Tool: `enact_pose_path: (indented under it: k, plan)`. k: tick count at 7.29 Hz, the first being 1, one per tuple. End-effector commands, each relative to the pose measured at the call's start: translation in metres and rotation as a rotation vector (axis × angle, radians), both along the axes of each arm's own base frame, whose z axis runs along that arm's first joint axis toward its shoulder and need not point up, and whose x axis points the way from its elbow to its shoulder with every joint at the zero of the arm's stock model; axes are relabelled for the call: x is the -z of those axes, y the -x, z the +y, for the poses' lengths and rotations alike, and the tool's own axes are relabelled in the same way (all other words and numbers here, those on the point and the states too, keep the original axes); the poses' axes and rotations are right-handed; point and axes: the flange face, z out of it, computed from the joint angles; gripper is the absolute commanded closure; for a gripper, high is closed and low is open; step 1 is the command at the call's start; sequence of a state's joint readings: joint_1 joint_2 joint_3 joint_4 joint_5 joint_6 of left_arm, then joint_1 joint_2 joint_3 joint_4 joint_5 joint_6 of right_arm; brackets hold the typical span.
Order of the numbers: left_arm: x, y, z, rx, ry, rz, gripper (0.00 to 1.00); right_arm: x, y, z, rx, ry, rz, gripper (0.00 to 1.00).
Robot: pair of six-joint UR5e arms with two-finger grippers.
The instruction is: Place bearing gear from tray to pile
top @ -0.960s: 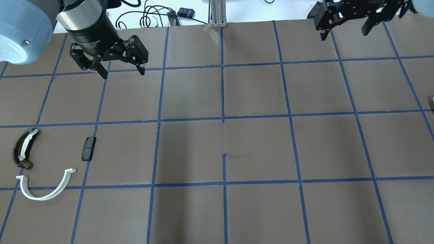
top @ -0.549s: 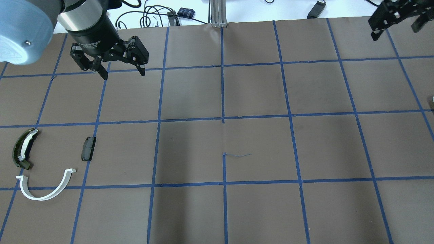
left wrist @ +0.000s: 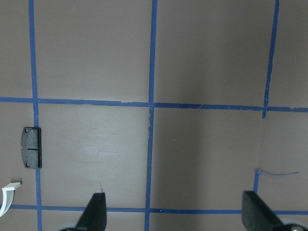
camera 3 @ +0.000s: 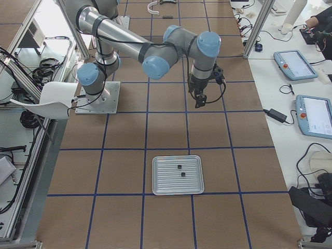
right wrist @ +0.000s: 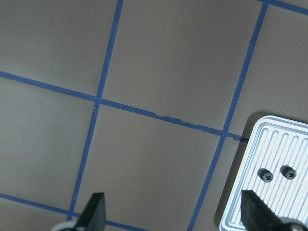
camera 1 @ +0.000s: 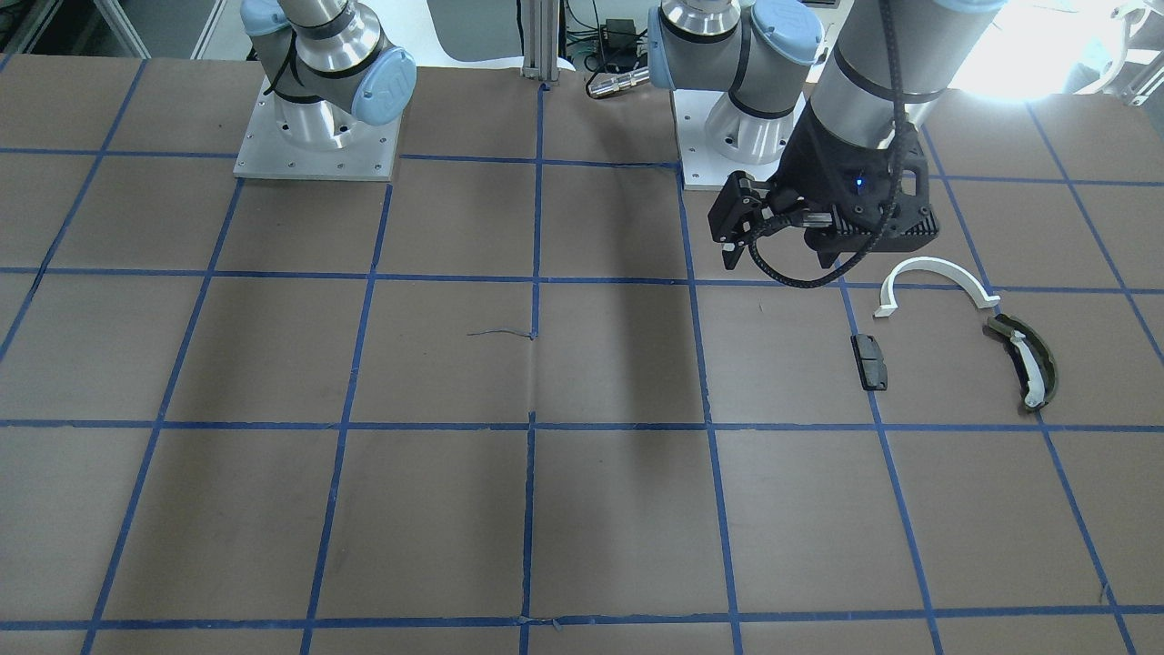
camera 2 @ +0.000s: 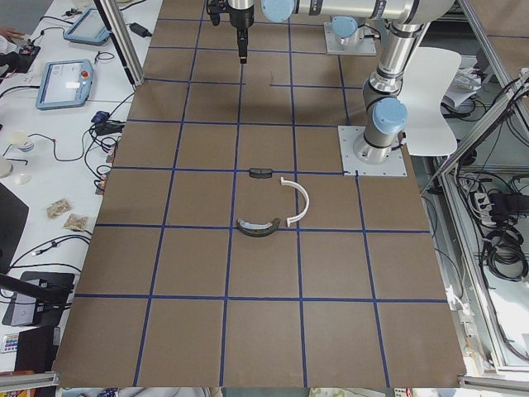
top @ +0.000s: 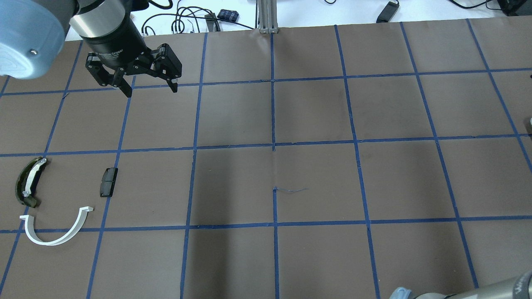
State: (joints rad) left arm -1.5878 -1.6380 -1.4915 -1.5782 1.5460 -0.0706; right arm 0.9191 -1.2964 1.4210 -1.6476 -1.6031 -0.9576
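You're on the reach: the right gripper [right wrist: 172,194], jaws apart and empty, hangs short of the tray [right wrist: 274,144] holding two bearing gears [right wrist: 265,175]. Next, centre over one, descend, clamp. The left gripper [top: 151,90], also spread, hovers near the pile [top: 108,182].

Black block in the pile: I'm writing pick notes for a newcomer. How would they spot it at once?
On the brown table, three small parts lie apart on the robot's left side. The black block is nearest the table's middle, on a blue tape line; unlike the curved white half-ring and olive piece, it is straight-sided.
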Motion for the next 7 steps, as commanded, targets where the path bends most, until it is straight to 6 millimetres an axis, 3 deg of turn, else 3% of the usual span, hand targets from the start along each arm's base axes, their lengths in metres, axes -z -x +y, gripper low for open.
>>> enact_pose_path:
  k: [1,2,3,4,5,6,7]
  plan:
    - [0.005,0.001,0.002,0.001,-0.009,0.001,0.00,0.089,0.099,0.023,-0.121,-0.056,-0.047,0.03]
    - [0.007,0.001,0.003,0.001,-0.014,0.001,0.00,0.130,0.135,0.029,-0.186,-0.001,0.002,0.03]
    - [0.012,0.000,0.000,-0.002,-0.023,0.001,0.00,0.169,0.152,0.042,-0.171,0.017,0.012,0.07]
    - [0.021,0.001,-0.006,-0.008,-0.040,0.005,0.00,0.194,0.170,0.054,-0.159,0.042,0.036,0.09]
    - [0.024,0.001,-0.007,-0.008,-0.045,0.006,0.00,0.220,0.174,0.053,-0.158,0.066,0.001,0.12]
    - [0.022,0.001,-0.006,-0.006,-0.040,0.007,0.00,0.228,0.185,0.058,-0.157,0.070,0.007,0.14]
    - [0.018,0.001,-0.005,0.000,-0.029,0.005,0.00,0.235,0.183,0.061,-0.166,0.063,-0.002,0.17]
